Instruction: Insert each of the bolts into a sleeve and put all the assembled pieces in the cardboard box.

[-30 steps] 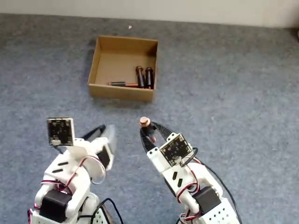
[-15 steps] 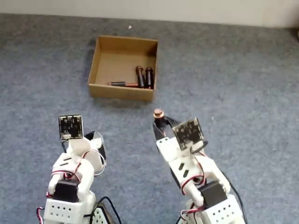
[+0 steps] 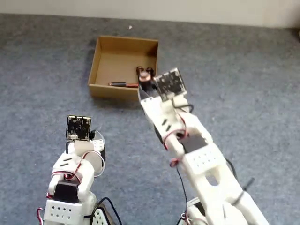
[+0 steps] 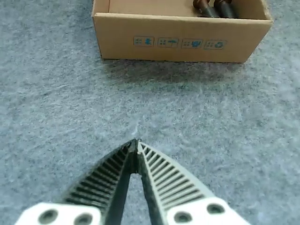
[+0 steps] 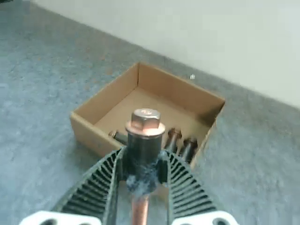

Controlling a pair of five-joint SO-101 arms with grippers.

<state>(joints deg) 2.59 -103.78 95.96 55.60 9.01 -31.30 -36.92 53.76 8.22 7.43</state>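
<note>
Near the cardboard box [image 3: 119, 58], pinching stiff, likely heavy bolt [image 5: 146, 120] by its sleeve [image 5: 140, 147] with right gripper [image 5: 141, 157]; holding left gripper [image 4: 136, 146] closed, empty.

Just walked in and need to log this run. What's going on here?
The right gripper is shut on an assembled bolt and sleeve, held upright by the near right corner of the cardboard box. Three assembled pieces lie in the box. The left gripper is shut and empty, over the carpet short of the box.
</note>
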